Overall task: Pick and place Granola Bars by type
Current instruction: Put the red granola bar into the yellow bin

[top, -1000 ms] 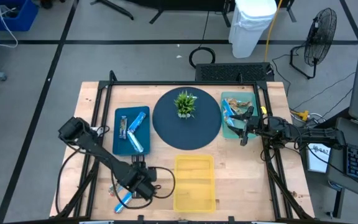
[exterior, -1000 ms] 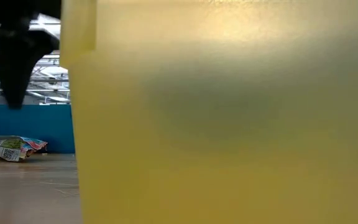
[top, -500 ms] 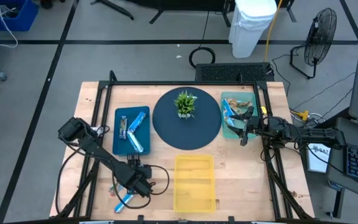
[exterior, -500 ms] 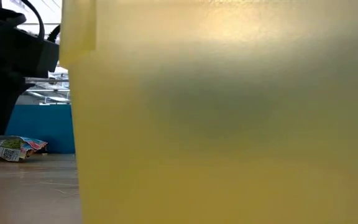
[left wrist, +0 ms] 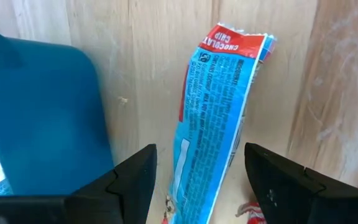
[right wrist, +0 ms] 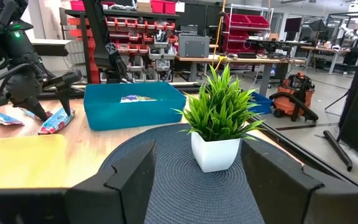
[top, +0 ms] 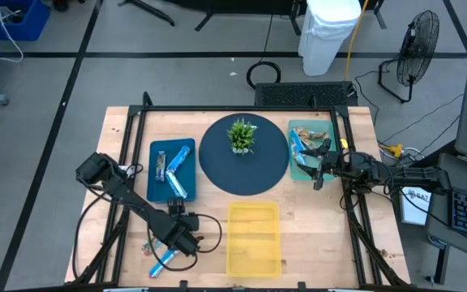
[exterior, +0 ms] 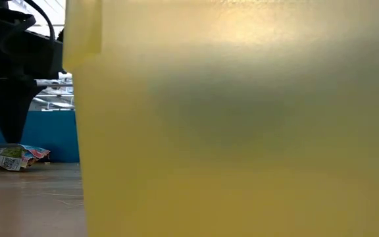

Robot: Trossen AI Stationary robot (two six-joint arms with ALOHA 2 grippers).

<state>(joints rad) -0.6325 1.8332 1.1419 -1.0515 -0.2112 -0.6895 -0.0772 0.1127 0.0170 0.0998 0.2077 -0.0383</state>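
Observation:
A blue-wrapped granola bar [left wrist: 213, 124] with a red end lies flat on the wooden table near its front left corner [top: 162, 260]. My left gripper [left wrist: 197, 186] hangs over it, pointing steeply down and open, one finger on either side of the bar's near end without touching. Another wrapped bar [exterior: 12, 157] lies beside it. The blue tray [top: 157, 148] holds bars, some blue [top: 177, 166]. The teal tray [top: 302, 126] at the right holds more bars [top: 298, 146]. My right gripper [right wrist: 197, 186] waits open and level by the teal tray [top: 321, 166].
A yellow tray [top: 254, 237] stands at the front middle, just right of my left gripper, and its wall fills the low view [exterior: 242, 118]. A small potted plant [top: 242, 134] stands on a dark round mat [top: 217, 166] between the two trays.
My left gripper has come down toward the table over the blue bar, tipping a little more steeply, and has stayed open. The bar has kept its place.

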